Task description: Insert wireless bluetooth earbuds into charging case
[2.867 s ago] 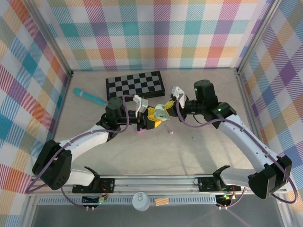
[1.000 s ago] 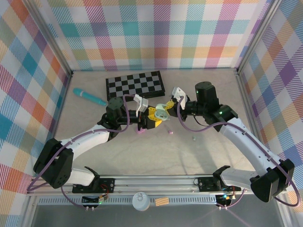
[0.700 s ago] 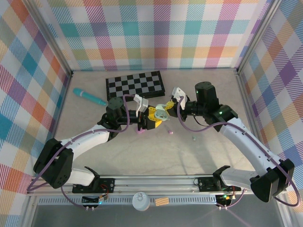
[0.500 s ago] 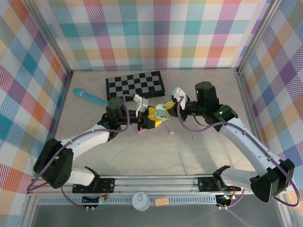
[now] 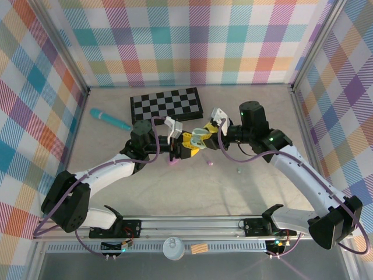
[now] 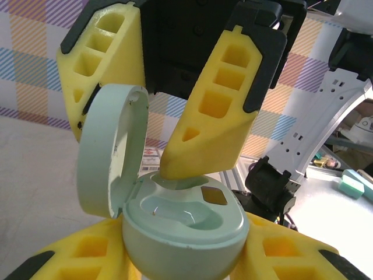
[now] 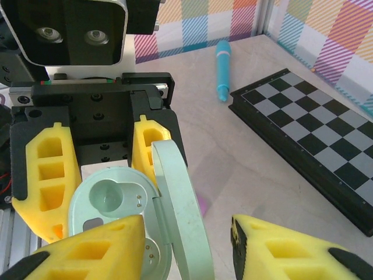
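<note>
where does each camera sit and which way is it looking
Top external: above and behind the bases, looking down at the table; both arms show.
Left wrist: on the left arm, facing the right gripper; own fingers grip the open charging case.
Right wrist: on the right arm, facing the left gripper, chessboard beyond; own fingers low.
Shared: both wrist views see that case.

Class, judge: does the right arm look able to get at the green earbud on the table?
Probably yes: the earbud lies on bare table close to the right gripper, nothing between; its jaws are open, though they straddle the case lid.
</note>
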Robot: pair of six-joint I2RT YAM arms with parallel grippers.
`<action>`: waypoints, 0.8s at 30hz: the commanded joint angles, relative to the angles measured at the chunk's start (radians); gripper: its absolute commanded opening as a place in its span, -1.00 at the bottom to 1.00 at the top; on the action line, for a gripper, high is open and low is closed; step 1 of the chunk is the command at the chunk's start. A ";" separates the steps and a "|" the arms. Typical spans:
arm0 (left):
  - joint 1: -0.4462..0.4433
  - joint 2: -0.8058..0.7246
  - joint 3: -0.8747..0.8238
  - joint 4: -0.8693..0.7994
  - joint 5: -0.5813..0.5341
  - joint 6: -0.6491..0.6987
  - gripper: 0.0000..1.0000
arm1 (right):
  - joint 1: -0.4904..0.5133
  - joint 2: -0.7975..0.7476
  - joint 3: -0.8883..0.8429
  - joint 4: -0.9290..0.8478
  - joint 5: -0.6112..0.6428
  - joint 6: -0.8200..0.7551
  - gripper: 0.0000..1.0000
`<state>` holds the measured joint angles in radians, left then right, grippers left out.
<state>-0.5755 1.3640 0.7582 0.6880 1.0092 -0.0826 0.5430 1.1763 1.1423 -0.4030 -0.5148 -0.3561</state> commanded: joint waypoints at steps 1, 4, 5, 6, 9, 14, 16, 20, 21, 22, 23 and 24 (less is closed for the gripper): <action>-0.003 -0.016 -0.005 0.061 0.005 0.027 -0.34 | 0.004 -0.029 0.020 0.019 -0.007 0.024 -0.04; -0.003 -0.012 -0.012 0.078 0.003 0.021 -0.34 | 0.002 -0.059 0.015 0.044 0.014 0.053 0.15; -0.004 -0.012 -0.016 0.083 -0.002 0.022 -0.33 | -0.001 -0.074 0.008 0.060 0.021 0.064 0.22; -0.003 -0.012 -0.021 0.088 -0.006 0.021 -0.33 | -0.004 -0.088 -0.001 0.074 0.025 0.075 0.28; -0.001 -0.010 -0.032 0.112 -0.018 0.020 -0.33 | -0.020 -0.144 -0.028 0.116 -0.006 0.104 0.35; 0.006 -0.008 -0.047 0.151 -0.030 0.003 -0.33 | -0.074 -0.226 -0.083 0.189 0.007 0.231 0.40; 0.011 -0.006 -0.052 0.168 -0.032 -0.005 -0.33 | -0.121 -0.265 -0.125 0.234 0.064 0.324 0.42; 0.018 0.000 -0.061 0.203 -0.030 -0.026 -0.33 | -0.260 -0.307 -0.213 0.292 0.179 0.502 0.44; 0.020 0.002 -0.063 0.210 -0.026 -0.033 -0.33 | -0.292 -0.306 -0.226 0.284 0.192 0.532 0.44; 0.020 0.003 -0.063 0.220 -0.024 -0.038 -0.33 | -0.322 -0.299 -0.242 0.272 0.233 0.571 0.43; 0.022 0.005 -0.064 0.227 -0.023 -0.043 -0.33 | -0.341 -0.286 -0.246 0.236 0.279 0.600 0.43; 0.023 0.004 -0.063 0.231 -0.021 -0.048 -0.33 | -0.352 -0.265 -0.243 0.191 0.309 0.614 0.42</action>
<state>-0.5655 1.3651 0.7078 0.8314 0.9752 -0.1131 0.2295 0.8841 0.9100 -0.1730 -0.3325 0.1047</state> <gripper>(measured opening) 0.348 0.713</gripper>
